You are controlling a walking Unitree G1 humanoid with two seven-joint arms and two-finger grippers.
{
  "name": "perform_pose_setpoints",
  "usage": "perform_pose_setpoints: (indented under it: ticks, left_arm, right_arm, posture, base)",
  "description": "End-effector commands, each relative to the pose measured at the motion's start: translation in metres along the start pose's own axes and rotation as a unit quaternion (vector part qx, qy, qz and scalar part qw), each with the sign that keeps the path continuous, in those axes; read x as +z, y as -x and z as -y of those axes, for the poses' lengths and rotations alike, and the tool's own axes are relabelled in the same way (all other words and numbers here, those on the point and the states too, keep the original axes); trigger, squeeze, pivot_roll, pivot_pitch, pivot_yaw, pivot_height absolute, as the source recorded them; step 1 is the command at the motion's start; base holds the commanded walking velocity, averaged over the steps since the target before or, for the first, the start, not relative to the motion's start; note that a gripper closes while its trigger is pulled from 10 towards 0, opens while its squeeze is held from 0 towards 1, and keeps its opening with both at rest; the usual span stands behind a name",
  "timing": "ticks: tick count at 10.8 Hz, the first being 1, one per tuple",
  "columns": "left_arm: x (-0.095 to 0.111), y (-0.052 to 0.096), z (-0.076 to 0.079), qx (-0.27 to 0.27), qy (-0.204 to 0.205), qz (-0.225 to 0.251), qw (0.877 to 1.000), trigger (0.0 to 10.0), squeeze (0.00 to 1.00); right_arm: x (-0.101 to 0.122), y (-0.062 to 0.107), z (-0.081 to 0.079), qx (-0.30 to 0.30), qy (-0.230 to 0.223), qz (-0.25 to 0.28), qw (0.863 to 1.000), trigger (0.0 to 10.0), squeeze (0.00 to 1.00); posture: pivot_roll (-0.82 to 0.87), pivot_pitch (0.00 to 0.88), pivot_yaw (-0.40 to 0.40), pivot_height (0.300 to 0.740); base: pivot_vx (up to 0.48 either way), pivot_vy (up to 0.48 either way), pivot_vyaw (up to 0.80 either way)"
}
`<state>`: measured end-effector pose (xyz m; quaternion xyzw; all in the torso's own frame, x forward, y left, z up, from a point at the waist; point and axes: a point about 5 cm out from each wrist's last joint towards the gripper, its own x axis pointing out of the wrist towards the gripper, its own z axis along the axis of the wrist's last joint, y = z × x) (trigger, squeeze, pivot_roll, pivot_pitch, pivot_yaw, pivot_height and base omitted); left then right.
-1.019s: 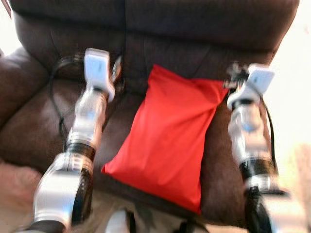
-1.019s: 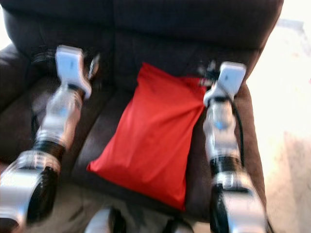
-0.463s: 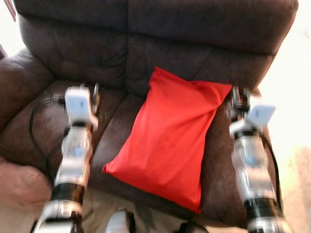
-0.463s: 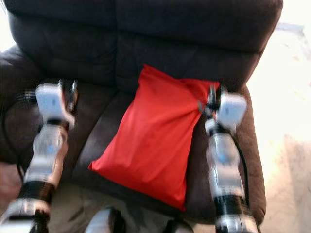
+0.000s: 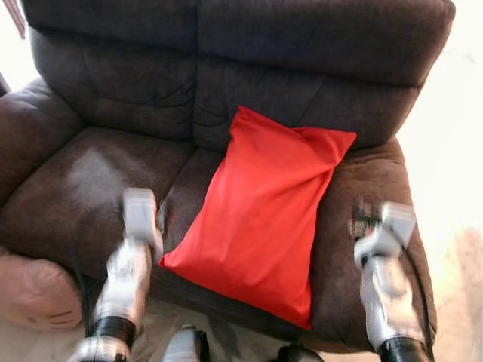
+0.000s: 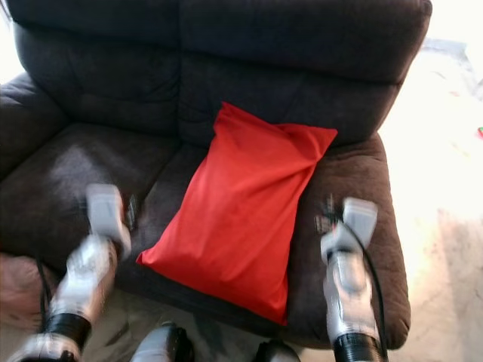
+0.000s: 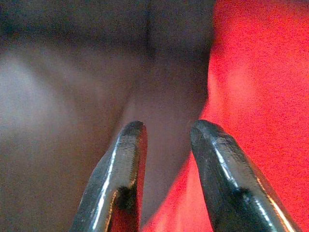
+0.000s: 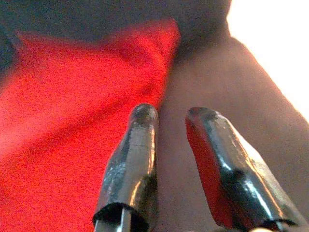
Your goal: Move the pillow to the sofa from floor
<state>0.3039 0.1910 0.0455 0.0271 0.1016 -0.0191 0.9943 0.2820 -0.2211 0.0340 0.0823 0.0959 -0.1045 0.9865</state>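
Observation:
The red pillow (image 5: 260, 211) lies tilted on the seat of the dark brown sofa (image 5: 98, 173), its top corner leaning against the backrest. My left gripper (image 7: 166, 128) hovers low over the seat just left of the pillow's lower corner, open with nothing between its fingers. At the front right of the seat my right gripper (image 8: 171, 112) hovers beside the pillow's right edge, also open and empty. Both arms are blurred in the eye views, where the left wrist (image 5: 141, 217) and right wrist (image 5: 385, 226) flank the pillow without touching it.
The sofa's padded left armrest (image 5: 30, 128) rises beside my left arm. A pale, brightly lit floor (image 5: 453, 188) lies to the right of the sofa. A pinkish rounded shape (image 5: 34, 290) sits at the lower left.
Both arms have drawn back from beside the pillow's upper part toward the seat's front edge. The pillow has stayed in place on the sofa.

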Motion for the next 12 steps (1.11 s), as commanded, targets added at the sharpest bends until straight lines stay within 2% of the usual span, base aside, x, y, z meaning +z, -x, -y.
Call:
perform_pose_setpoints:
  ticks: [1,2,4,5,6,8,10,12]
  left_arm:
    - [-0.013,0.004,-0.002,-0.003,0.000,-0.034,0.999,10.0,0.00]
    - [-0.041,0.017,-0.009,0.017,0.008,-0.087,0.996,10.0,0.00]
    - [-0.072,0.036,-0.020,0.045,0.010,-0.154,0.987,10.0,0.00]
    - [-0.093,0.050,-0.025,0.055,-0.006,-0.204,0.977,10.0,0.00]
    - [-0.099,0.054,-0.026,0.056,-0.009,-0.217,0.975,10.0,0.00]
    - [-0.116,0.067,-0.023,0.058,-0.007,-0.255,0.965,10.0,0.00]
    - [-0.124,0.074,-0.022,0.062,0.000,-0.274,0.960,10.0,0.00]
    - [-0.126,0.075,-0.019,0.060,0.006,-0.278,0.959,10.0,0.00]
  right_arm:
    - [-0.013,0.002,0.008,-0.006,0.001,-0.040,0.999,10.0,0.00]
    - [-0.037,0.011,0.018,-0.010,0.018,-0.094,0.995,10.0,0.00]
    - [-0.059,0.023,0.026,-0.019,0.016,-0.145,0.989,10.0,0.00]
    - [-0.074,0.032,0.029,-0.017,0.020,-0.181,0.983,10.0,0.00]
    - [-0.078,0.035,0.030,-0.017,0.025,-0.192,0.981,10.0,0.00]
    - [-0.100,0.051,0.031,-0.002,0.051,-0.248,0.967,10.0,0.00]
    - [-0.107,0.057,0.032,0.000,0.054,-0.262,0.963,10.0,0.00]
    - [-0.107,0.057,0.033,-0.002,0.049,-0.257,0.965,10.0,0.00]
  posture:
    - [0.06,0.067,-0.044,0.693]
    - [0.06,0.069,-0.047,0.693]
    - [0.06,0.069,-0.048,0.693]
    - [0.06,0.063,-0.045,0.693]
    - [0.06,0.062,-0.045,0.693]
    - [0.06,0.053,-0.047,0.693]
    - [0.05,0.045,-0.048,0.693]
    - [0.05,0.038,-0.049,0.693]
  base:
    - [0.000,0.000,0.00]
    - [0.000,0.000,0.00]
    - [0.000,0.000,0.00]
    - [0.000,0.000,0.00]
    - [0.000,0.000,0.00]
    - [0.000,0.000,0.00]
    - [0.000,0.000,0.00]
    - [0.000,0.000,0.00]
